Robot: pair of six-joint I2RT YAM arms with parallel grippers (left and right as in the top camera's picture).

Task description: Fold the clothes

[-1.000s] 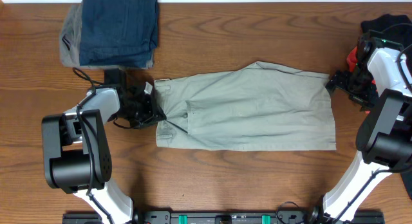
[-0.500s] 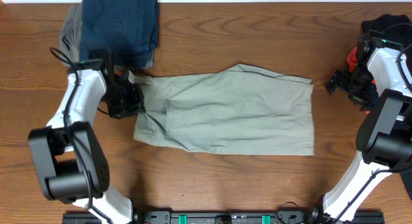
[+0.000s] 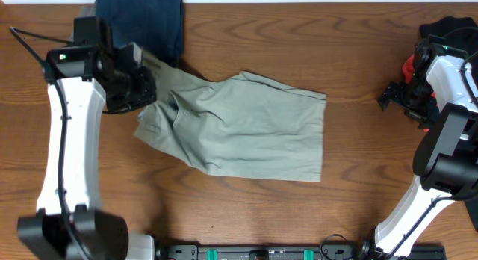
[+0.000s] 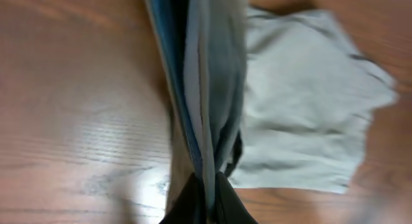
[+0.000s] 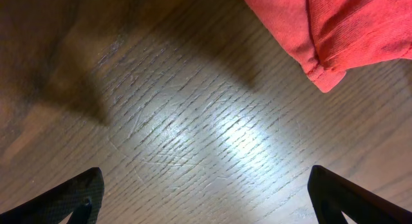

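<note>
Trousers (image 3: 246, 129) of pale khaki are caught at their waistband end by the left end effector (image 3: 143, 90). It is clamped on a bunched fold of the cloth, and in its wrist view that fold rises from between the dark fingers (image 4: 187, 210). Just behind that grip lie folded dark blue jeans (image 3: 149, 21).

From the grip the garment's long axis runs away toward the right arm, slanting a little toward the robot's base. The held end is raised and creased, and the rest lies flat on the desk (image 3: 261, 215). The leg hems form the far edge, opposite the grip.

Beyond the hems, well apart across bare wood, the right end effector (image 5: 206, 185) hangs with its fingers spread wide and nothing between them. A red garment (image 5: 347, 31) lies near it.

The left arm has one end; the hems lie nearer the right arm. A lengthwise fold would likely bring one end over the other along that axis.
</note>
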